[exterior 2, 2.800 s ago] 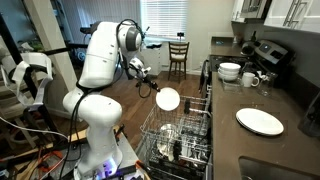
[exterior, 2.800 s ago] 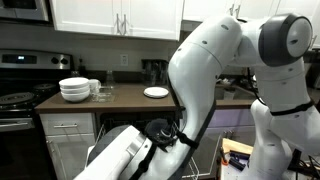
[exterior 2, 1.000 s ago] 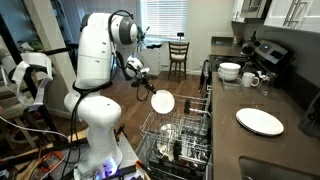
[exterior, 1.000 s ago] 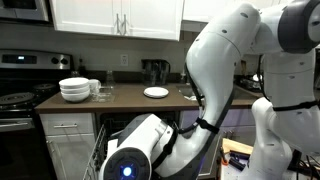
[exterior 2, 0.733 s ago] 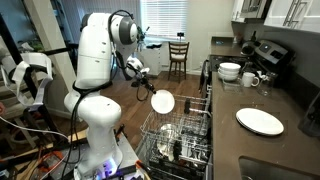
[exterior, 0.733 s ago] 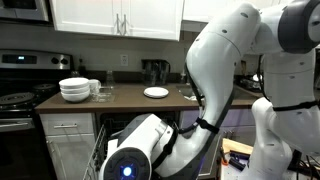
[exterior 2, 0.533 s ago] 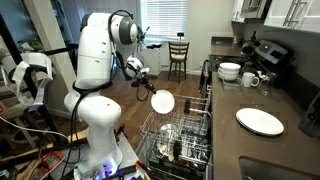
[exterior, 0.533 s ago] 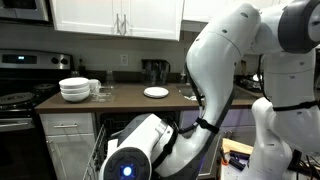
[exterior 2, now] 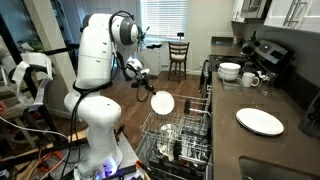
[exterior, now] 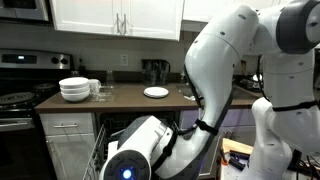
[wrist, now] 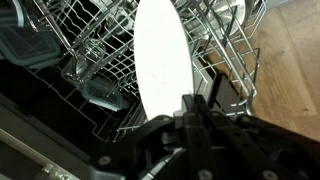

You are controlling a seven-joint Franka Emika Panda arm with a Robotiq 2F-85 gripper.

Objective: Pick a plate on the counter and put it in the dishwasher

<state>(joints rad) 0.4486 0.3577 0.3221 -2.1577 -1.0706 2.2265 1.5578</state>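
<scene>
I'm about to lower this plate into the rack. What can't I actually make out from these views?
- Rack slot under the small round white plate: in the wrist view, the plate itself covers the grey wire dishwasher rack beneath it.
- Hold of the black gripper on the rim: too small in an exterior view, too dark in the wrist view.
- Plate and gripper in an exterior view: hidden behind the white robot arm.

Home kitchen, stove (exterior: 20, 88), dishwasher (exterior 2: 152, 128) (white cabinets (exterior: 115, 15))
</scene>
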